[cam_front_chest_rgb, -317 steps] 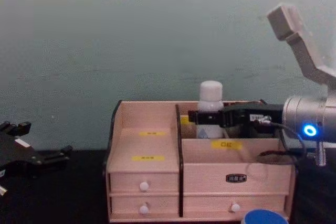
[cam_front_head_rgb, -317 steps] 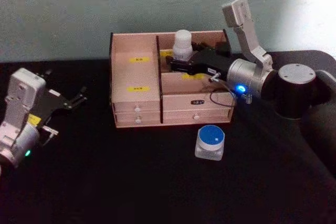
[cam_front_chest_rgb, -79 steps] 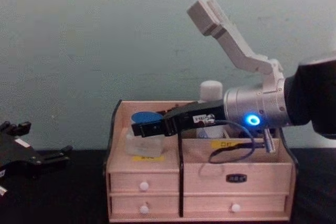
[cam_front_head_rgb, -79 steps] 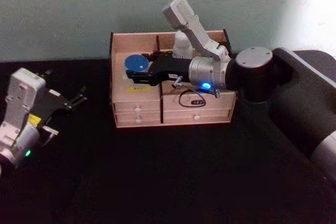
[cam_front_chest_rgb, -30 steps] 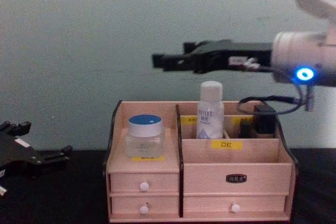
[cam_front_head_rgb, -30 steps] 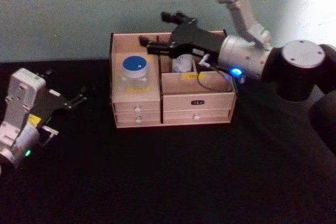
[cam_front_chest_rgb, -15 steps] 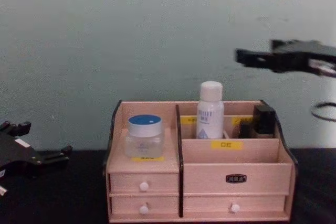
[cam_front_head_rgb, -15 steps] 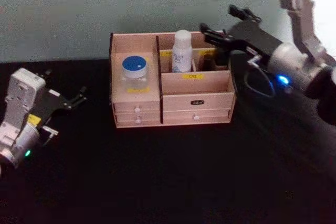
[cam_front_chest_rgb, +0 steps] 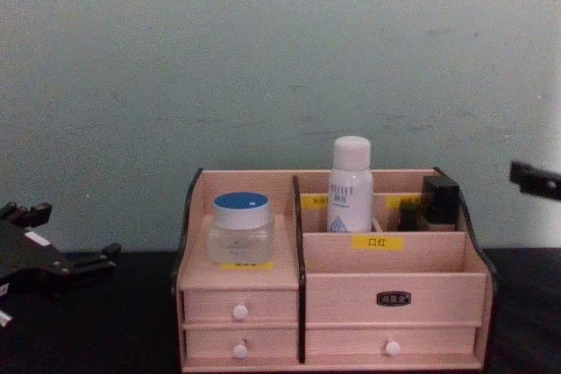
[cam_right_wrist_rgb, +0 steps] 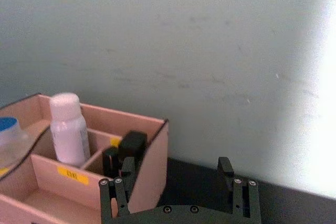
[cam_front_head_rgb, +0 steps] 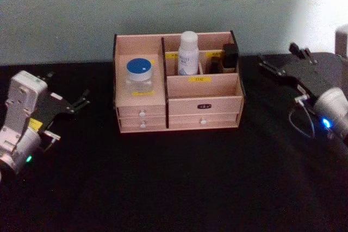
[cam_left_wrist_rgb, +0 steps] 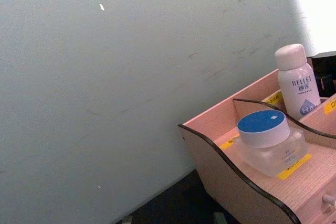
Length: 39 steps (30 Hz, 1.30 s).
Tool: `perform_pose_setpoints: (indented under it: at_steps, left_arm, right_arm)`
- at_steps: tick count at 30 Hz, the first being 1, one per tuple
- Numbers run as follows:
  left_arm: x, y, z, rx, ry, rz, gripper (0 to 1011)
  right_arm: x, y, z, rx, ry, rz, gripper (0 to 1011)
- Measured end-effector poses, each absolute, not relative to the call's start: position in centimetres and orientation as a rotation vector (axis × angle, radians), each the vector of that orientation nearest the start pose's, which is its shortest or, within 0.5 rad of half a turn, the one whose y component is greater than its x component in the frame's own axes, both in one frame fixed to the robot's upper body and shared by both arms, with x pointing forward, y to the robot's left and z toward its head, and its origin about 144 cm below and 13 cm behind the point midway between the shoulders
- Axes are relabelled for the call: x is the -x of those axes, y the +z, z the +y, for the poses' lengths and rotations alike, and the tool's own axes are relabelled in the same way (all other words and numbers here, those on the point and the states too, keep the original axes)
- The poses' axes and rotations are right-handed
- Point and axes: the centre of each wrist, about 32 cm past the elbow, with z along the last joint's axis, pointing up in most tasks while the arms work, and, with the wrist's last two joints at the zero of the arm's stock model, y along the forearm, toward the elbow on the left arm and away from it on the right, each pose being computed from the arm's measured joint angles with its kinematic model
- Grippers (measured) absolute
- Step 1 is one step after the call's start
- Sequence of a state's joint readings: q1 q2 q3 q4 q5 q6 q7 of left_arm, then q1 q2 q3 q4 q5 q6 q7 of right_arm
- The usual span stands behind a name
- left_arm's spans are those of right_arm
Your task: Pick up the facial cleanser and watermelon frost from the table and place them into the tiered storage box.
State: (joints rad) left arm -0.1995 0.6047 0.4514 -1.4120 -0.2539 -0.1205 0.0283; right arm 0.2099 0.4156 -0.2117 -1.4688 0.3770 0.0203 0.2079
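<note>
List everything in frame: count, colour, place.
tiered storage box: 1, light wood with dark edges, centre of the table against the wall.
facial cleanser: 1, white bottle, upright in a rear compartment right of the divider.
watermelon frost: 1, clear jar with blue lid, on the left section's step.
black items: 2, rear right compartment.
table: 1, black.
left gripper: 1, black, open, left of the box.
right gripper: 1, black, open, right of the box.
</note>
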Motion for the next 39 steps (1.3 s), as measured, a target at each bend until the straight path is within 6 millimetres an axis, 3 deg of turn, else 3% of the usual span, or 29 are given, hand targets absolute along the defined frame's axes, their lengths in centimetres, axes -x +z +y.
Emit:
perform_pose_setpoints:
  at_steps: [7,17,39]
  left_arm:
    - [-48.9,114.0,31.0,-0.304,1.248,-0.285,1001]
    - [-48.9,114.0,31.0,-0.304,1.248,-0.285,1001]
    - [-48.9,114.0,31.0,-0.304,1.248,-0.285,1001]
  right_arm:
    - [-50.4,115.6,-30.2,0.052,-1.236,-0.011,1002]
    - [-50.9,113.7,-29.8,0.091,-1.224,0.033,1003]
    - [-51.2,113.2,-29.6,0.109,-1.223,0.05,1003]
